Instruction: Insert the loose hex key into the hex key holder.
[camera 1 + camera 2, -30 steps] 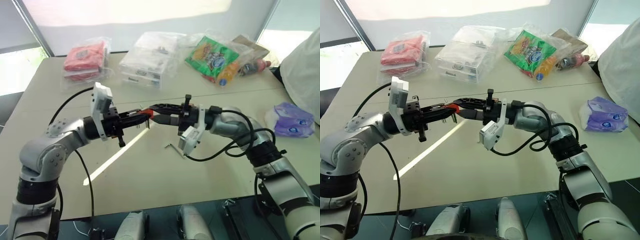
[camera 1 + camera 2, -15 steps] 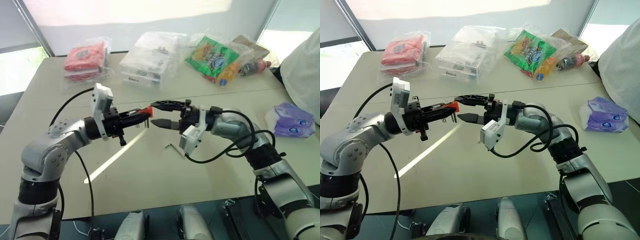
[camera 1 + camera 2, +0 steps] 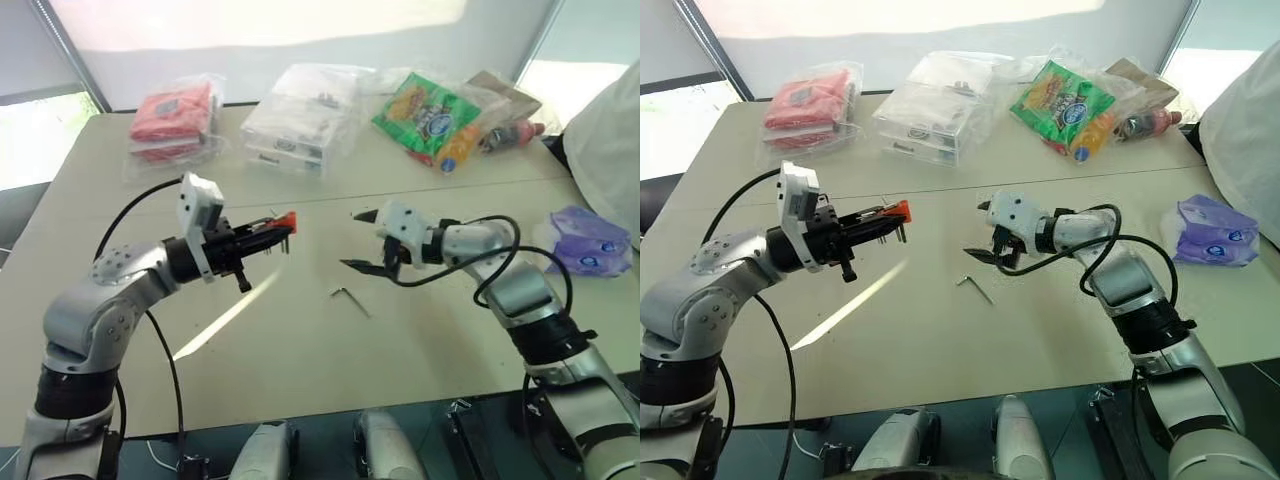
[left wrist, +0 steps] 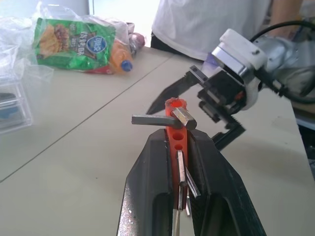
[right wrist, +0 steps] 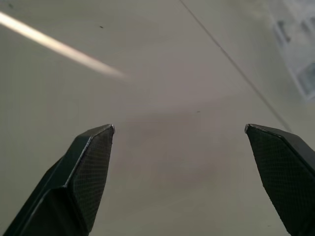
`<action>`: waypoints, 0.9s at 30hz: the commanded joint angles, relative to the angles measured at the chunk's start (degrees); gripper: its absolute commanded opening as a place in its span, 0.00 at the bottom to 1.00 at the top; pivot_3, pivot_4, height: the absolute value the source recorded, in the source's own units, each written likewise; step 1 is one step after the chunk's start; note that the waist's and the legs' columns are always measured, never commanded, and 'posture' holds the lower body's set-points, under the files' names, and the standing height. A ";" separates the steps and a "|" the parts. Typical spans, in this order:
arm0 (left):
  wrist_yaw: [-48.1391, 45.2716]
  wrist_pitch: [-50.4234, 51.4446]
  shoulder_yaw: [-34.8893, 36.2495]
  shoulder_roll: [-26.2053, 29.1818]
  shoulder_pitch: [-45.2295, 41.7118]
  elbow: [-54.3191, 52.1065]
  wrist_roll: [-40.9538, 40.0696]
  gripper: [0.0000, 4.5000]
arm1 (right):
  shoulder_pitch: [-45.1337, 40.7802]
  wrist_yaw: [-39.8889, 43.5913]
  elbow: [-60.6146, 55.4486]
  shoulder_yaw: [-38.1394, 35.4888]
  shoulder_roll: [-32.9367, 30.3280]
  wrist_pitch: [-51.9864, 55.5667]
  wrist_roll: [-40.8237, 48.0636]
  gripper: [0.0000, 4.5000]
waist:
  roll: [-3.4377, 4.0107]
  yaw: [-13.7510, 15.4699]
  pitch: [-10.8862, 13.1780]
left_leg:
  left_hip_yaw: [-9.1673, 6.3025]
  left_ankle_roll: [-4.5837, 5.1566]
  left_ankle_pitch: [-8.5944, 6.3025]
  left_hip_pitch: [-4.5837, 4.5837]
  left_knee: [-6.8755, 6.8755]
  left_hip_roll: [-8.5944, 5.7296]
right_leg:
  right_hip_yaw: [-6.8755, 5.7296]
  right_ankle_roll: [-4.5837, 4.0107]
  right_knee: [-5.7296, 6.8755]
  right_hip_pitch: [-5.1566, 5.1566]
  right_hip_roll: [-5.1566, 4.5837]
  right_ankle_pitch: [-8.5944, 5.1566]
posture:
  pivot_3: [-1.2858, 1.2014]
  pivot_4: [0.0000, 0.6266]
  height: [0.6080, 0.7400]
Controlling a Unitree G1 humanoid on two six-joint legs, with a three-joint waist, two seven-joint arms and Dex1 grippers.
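Note:
My left gripper (image 3: 272,228) is shut on the hex key holder (image 3: 284,220), a small red-orange block with thin metal keys sticking out, and holds it level above the table. The left wrist view has the holder (image 4: 173,133) clamped between the two black fingers (image 4: 147,167), with a short key across its top. The loose hex key (image 3: 348,297), a thin dark L-shaped rod, lies on the table to the right of the holder. Above and slightly right of it hangs my right gripper (image 3: 352,240), open and empty, its fingers (image 5: 88,162) wide apart over bare tabletop.
Along the table's far side lie a red packet (image 3: 170,115), clear plastic boxes (image 3: 300,120) and a green snack bag (image 3: 425,108). A purple tissue packet (image 3: 585,240) sits at the right edge, beside a person in white (image 3: 610,110). A pale strip of light (image 3: 230,315) crosses the table.
My right gripper has opened wide, drawn back to the right away from the holder and sunk closer to the table. The left gripper has kept the holder in place.

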 commanded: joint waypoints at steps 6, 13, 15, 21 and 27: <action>0.31 -1.85 1.23 0.55 0.40 -1.76 1.31 0.00 | 2.92 -3.03 -8.99 1.76 -0.55 18.35 2.13 0.98 | 0.00 0.13 0.00 | 0.04 0.01 0.00 -0.02 0.03 -0.04 | -0.05 0.00 -0.01 0.00 -0.04 0.00 | 0.52 0.24 1.00; 1.13 -1.14 1.94 1.19 1.08 -2.52 1.25 0.00 | 4.87 -7.31 -7.55 4.86 1.47 14.61 -2.13 0.98 | -0.01 0.06 0.00 | 0.04 -0.02 0.01 -0.02 0.03 -0.03 | -0.07 0.01 -0.01 -0.01 -0.03 0.00 | 0.52 0.24 1.00; 1.36 -0.98 2.13 1.48 1.33 -2.80 1.20 0.00 | 5.37 -7.78 -7.08 5.33 1.95 13.96 -2.77 0.98 | -0.01 0.05 0.00 | 0.03 -0.04 0.02 -0.01 0.02 -0.03 | -0.07 0.01 0.00 -0.02 -0.02 0.00 | 0.52 0.24 1.00; 2.32 -0.83 2.37 1.97 1.63 -3.28 0.94 0.00 | 6.91 -8.65 -6.12 8.13 2.06 9.63 -6.86 0.98 | -0.01 0.06 0.00 | 0.04 -0.05 0.03 -0.02 0.03 -0.03 | -0.08 0.01 -0.01 -0.01 -0.02 0.00 | 0.52 0.24 1.00; 3.36 -0.50 2.84 2.16 1.89 -3.79 0.72 0.00 | 7.54 -9.28 -3.92 9.32 2.68 9.16 -8.96 0.58 | -0.03 0.02 -0.02 | 0.04 -0.06 0.03 0.01 0.02 -0.02 | -0.08 0.01 0.00 0.00 0.00 0.00 | 0.52 0.24 1.00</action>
